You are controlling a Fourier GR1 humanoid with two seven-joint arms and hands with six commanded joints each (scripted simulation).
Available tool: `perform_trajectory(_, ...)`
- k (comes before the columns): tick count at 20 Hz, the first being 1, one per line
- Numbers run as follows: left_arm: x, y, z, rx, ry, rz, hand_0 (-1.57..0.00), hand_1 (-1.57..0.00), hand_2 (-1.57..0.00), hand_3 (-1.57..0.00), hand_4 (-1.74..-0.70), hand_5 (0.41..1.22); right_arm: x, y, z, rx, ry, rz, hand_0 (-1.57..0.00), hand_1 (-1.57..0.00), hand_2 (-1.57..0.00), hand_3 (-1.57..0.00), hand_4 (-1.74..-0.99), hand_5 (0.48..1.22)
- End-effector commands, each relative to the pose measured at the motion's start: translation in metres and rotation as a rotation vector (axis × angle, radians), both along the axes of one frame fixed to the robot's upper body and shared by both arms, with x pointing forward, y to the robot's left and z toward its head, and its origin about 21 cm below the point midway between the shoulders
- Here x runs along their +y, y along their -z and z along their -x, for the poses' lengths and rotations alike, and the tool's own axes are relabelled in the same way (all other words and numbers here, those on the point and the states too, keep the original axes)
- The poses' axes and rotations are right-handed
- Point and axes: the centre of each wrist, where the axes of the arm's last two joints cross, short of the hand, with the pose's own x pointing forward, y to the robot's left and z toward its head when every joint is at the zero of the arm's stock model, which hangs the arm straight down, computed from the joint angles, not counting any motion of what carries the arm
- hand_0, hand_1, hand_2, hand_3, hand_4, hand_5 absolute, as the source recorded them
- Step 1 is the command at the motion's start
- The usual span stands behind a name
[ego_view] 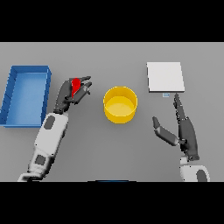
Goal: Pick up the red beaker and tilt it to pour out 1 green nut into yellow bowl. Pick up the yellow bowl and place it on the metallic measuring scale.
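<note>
1. Left of centre on the table, my left hand (72, 94) has its fingers curled round the red beaker (75, 85), most of which they hide.
2. Just right of it, apart from the fingers, stands the yellow bowl (120, 104); I see no nut in it, and I cannot see the beaker's contents.
3. At far right lies the scale (165, 77), a pale square plate, well apart from the bowl.
4. My right hand (181, 129) is near right, fingers straight and open, holding nothing, fingertips pointing toward the scale's near edge.
5. I judge the pour is the step in hand: the beaker must travel right until its lip is over the bowl, then tip gently so only one nut drops.
6. A blue tray (9, 94) sits at far left.
7. All of it sits on a plain grey table (112, 148) with no walls in view.
</note>
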Motion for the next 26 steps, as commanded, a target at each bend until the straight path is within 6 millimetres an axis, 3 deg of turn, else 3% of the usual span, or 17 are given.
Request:
perform_trajectory(1,-0.001,-0.001,0.0,0.006,-0.016,0.006,-1.42,-1.42,-1.43,-1.38,-1.55,1.159,-0.004,-0.002,0.0,0.003,0.002,-0.004,0.0,0.0,0.0,0.0,-1.258,0.644)
perform_trajectory(6,-0.005,-0.015,-0.002,-0.082,-0.049,0.096,-1.52,-1.52,-1.52,-1.51,-1.68,1.122,0.0,0.001,-0.002,0.007,0.006,-0.001,0.0,0.0,0.0,0.0,-1.258,0.646)
perform_trajectory(10,-0.007,-0.043,-0.005,-0.15,-0.022,0.032,-1.55,-1.55,-1.55,-1.54,-1.72,1.114,-0.003,0.003,-0.005,0.006,-0.005,0.012,0.0,0.0,0.0,0.0,-1.263,0.654)
perform_trajectory(15,-0.014,-0.076,-0.009,-0.144,0.108,-0.253,-1.56,-1.56,-1.56,-1.56,-1.73,1.125,-0.004,0.001,-0.002,-0.015,0.001,0.035,0.0,0.0,0.0,0.0,-1.256,0.671)
perform_trajectory(21,-0.023,-0.086,-0.005,-0.132,0.159,-0.433,-1.57,-1.57,-1.57,-1.56,-1.73,1.114,0.0,-0.001,-0.001,0.004,-0.003,0.037,0.0,0.0,0.0,0.0,-1.254,0.68)
perform_trajectory(26,-0.041,-0.099,-0.007,-0.167,0.211,-0.818,-1.57,-1.57,-1.57,-1.57,-1.74,1.132,0.002,-0.001,-0.003,0.017,-0.013,0.008,0.0,0.0,0.0,0.0,-1.255,0.689)
